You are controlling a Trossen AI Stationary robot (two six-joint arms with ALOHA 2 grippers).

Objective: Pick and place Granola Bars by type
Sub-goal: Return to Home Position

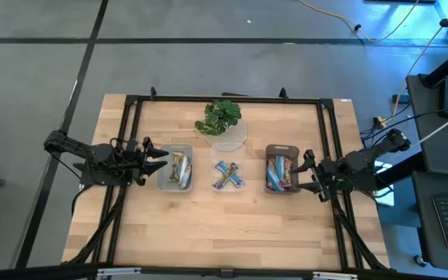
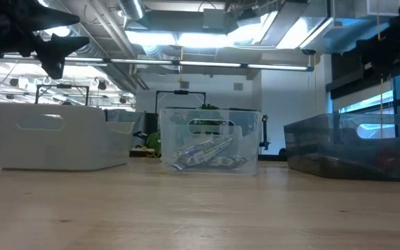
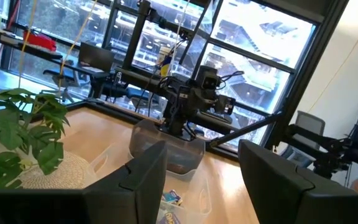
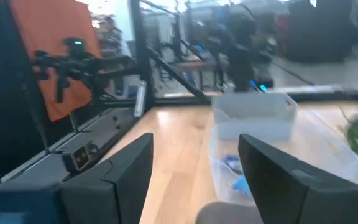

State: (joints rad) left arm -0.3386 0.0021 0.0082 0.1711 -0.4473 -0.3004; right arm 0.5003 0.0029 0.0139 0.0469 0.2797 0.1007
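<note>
The granola bars lie mixed in three bins in a row. Green-brown bars (image 1: 180, 169) are in the white left bin (image 1: 164, 180), blue and green-brown ones (image 1: 228, 176) in the clear middle bin (image 1: 242, 187), and reddish mixed ones (image 1: 281, 173) in the dark right bin (image 1: 271, 149). My left gripper (image 1: 160, 159) hovers open and empty at the white bin's left edge; its fingers (image 3: 143, 171) stand half open. My right gripper (image 1: 303, 173) hovers open and empty at the dark bin's right edge. In the low view both are raised above the bins.
A potted green plant (image 1: 222, 118) on a pale round base stands just beyond the middle bin. A black frame (image 1: 224, 99) runs around the work area. Bare wood (image 1: 224, 225) stretches between the bins and the near edge.
</note>
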